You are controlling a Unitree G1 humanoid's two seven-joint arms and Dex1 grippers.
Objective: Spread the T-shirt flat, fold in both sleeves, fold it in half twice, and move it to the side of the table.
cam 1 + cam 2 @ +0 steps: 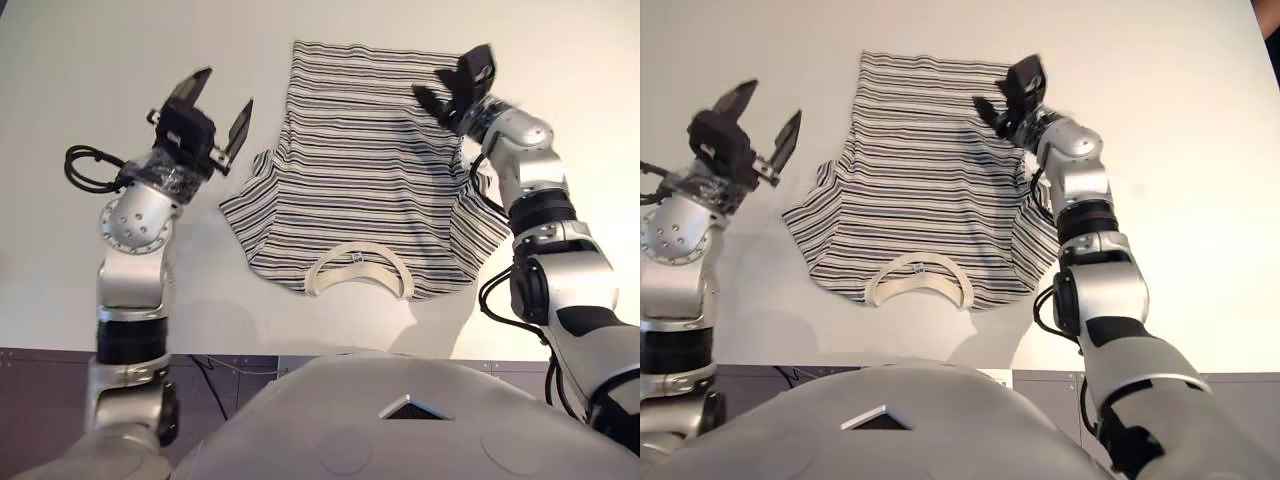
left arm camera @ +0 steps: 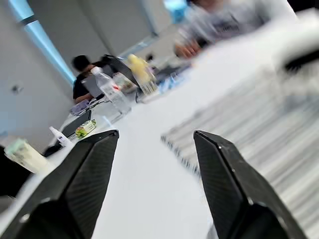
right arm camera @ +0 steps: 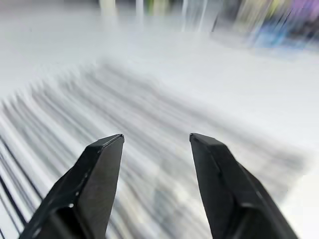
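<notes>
A black-and-white striped T-shirt [image 1: 355, 175] lies spread on the white table [image 1: 90, 260], its white collar [image 1: 358, 268] nearest me and the hem at the far side. The left sleeve [image 1: 243, 200] sticks out sideways; the right sleeve [image 1: 480, 225] lies partly under my right arm. My left gripper [image 1: 222, 103] hangs open above bare table just left of the shirt's left edge, holding nothing. My right gripper [image 1: 452, 78] stands open over the shirt's far right part, near the hem corner, also empty. The striped cloth [image 3: 75, 129] shows past its fingers [image 3: 97, 169].
White table surface stretches wide to the left and to the far right [image 1: 1200, 120] of the shirt. The near table edge [image 1: 230, 355] runs just below the collar. Bottles and clutter [image 2: 124, 82] stand along the far edge of this same table.
</notes>
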